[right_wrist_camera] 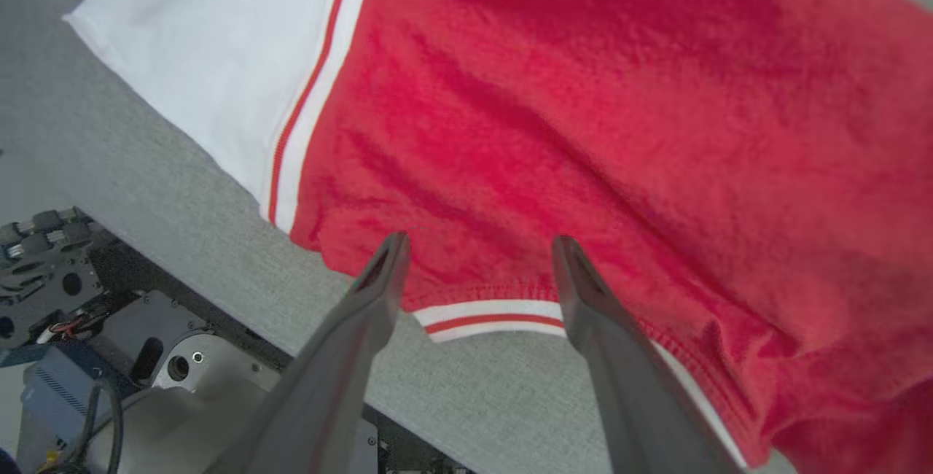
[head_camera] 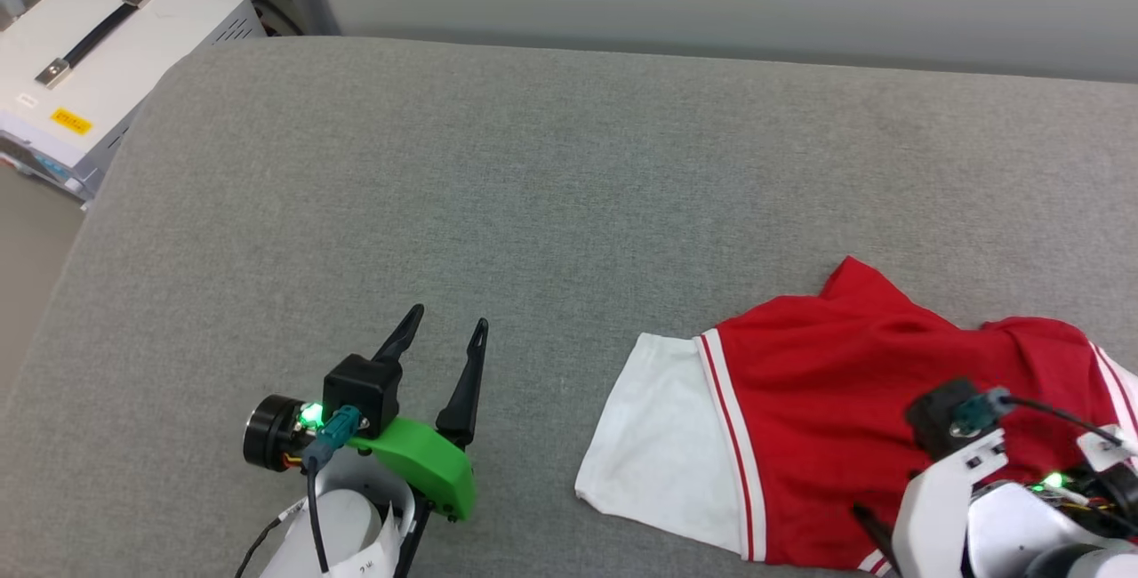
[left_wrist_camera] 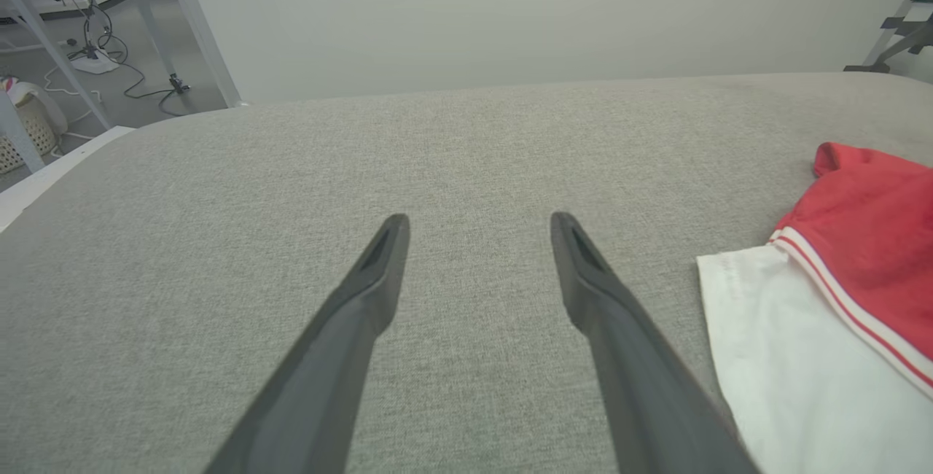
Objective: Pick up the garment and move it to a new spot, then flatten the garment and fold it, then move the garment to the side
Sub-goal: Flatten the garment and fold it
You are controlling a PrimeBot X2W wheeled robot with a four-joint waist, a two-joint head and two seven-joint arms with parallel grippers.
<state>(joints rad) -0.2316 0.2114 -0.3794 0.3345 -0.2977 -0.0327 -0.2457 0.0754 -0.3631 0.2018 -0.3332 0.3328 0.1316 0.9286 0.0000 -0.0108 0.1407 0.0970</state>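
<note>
White box (head_camera: 169,27) with black handle (head_camera: 93,37) sits beside the grey padded surface (head_camera: 533,187).

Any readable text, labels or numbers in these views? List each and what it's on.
Nothing reads clearly.
Yellow sticker on the white box: dark print, too small to read.
Small white label on the same box: too small to read.
Paper tag at the bottom edge of the head view: marks too blurred to read.
Shirt: plain red and white on the side showing, no lettering.
</note>
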